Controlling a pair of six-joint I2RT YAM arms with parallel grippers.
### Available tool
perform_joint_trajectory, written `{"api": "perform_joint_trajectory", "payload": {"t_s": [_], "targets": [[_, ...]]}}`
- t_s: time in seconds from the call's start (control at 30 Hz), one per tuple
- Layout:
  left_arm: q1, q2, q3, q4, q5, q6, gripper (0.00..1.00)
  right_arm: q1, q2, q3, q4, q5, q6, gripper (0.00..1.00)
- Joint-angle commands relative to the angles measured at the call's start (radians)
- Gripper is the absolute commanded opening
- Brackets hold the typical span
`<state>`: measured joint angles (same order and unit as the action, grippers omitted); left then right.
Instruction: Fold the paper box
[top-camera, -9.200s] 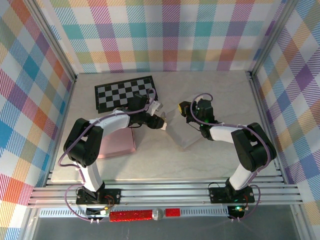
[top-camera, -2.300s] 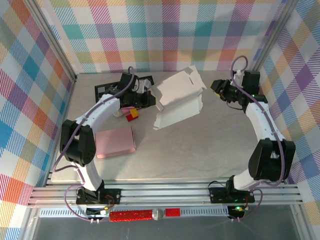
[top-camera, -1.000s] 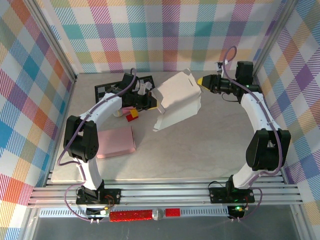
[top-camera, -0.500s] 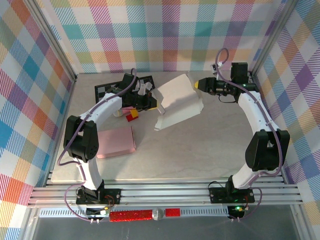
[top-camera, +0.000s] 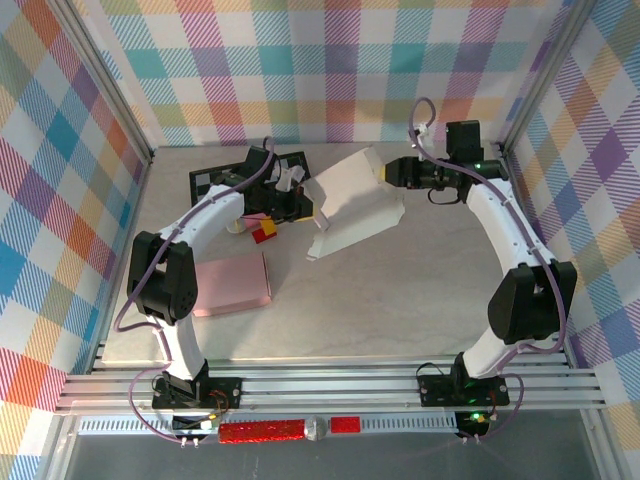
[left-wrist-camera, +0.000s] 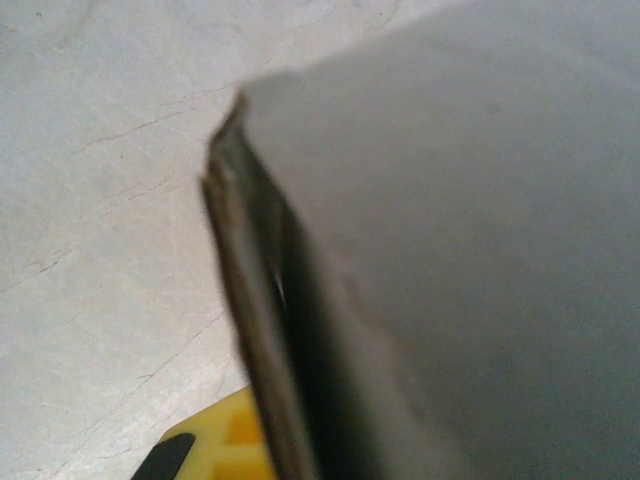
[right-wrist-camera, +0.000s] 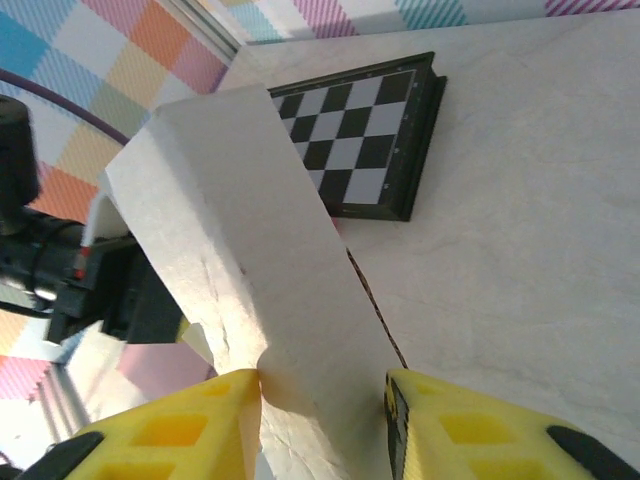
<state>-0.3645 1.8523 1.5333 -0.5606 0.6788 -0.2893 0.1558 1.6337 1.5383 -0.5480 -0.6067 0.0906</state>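
The white paper box (top-camera: 355, 203) stands half-formed and tilted in the middle of the table. My left gripper (top-camera: 314, 208) is shut on its left edge. In the left wrist view the box (left-wrist-camera: 470, 250) is a blurred grey sheet close to the camera, with one yellow finger (left-wrist-camera: 215, 448) beside its edge. My right gripper (top-camera: 383, 173) is at the box's upper right corner. In the right wrist view a white flap (right-wrist-camera: 250, 270) runs up between its yellow fingers (right-wrist-camera: 170, 430). The right gripper (right-wrist-camera: 325, 405) is open, its left finger touching the flap's edge.
A black-and-white chessboard (top-camera: 228, 183) lies at the back left, also seen as the chessboard (right-wrist-camera: 365, 140) behind the flap. A small red and yellow block (top-camera: 264, 232) sits under the left arm. A pink flat pad (top-camera: 232, 283) lies near the front left.
My right gripper has moved left until its fingers straddle the box's upper right flap. The box's top has been pushed slightly left and down. The left gripper keeps its hold.
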Motion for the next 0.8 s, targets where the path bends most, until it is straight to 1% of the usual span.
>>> {"api": "perform_joint_trajectory", "payload": {"t_s": [0.0, 0.17, 0.3, 0.4, 0.5, 0.57, 0.7, 0.77], "targets": [[-0.017, -0.024, 0.051, -0.050, -0.002, 0.051, 0.00, 0.030, -0.018, 0.026, -0.047, 0.118, -0.082, 0.37], [-0.032, -0.022, 0.073, -0.093, -0.026, 0.084, 0.00, 0.064, -0.004, 0.051, -0.093, 0.198, -0.144, 0.35], [-0.040, -0.024, 0.079, -0.108, -0.039, 0.097, 0.00, 0.084, 0.004, 0.057, -0.101, 0.268, -0.161, 0.34], [-0.044, -0.024, 0.088, -0.123, -0.045, 0.108, 0.00, 0.107, 0.007, 0.061, -0.101, 0.339, -0.178, 0.38], [-0.050, -0.022, 0.100, -0.145, -0.052, 0.124, 0.00, 0.122, 0.022, 0.070, -0.106, 0.383, -0.180, 0.38], [-0.053, -0.020, 0.105, -0.150, -0.053, 0.129, 0.00, 0.129, 0.034, 0.080, -0.109, 0.401, -0.217, 0.38], [-0.056, -0.020, 0.109, -0.157, -0.057, 0.134, 0.00, 0.134, 0.055, 0.101, -0.116, 0.426, -0.218, 0.31], [-0.059, -0.019, 0.114, -0.165, -0.061, 0.138, 0.00, 0.142, 0.066, 0.112, -0.125, 0.464, -0.213, 0.30]]}}
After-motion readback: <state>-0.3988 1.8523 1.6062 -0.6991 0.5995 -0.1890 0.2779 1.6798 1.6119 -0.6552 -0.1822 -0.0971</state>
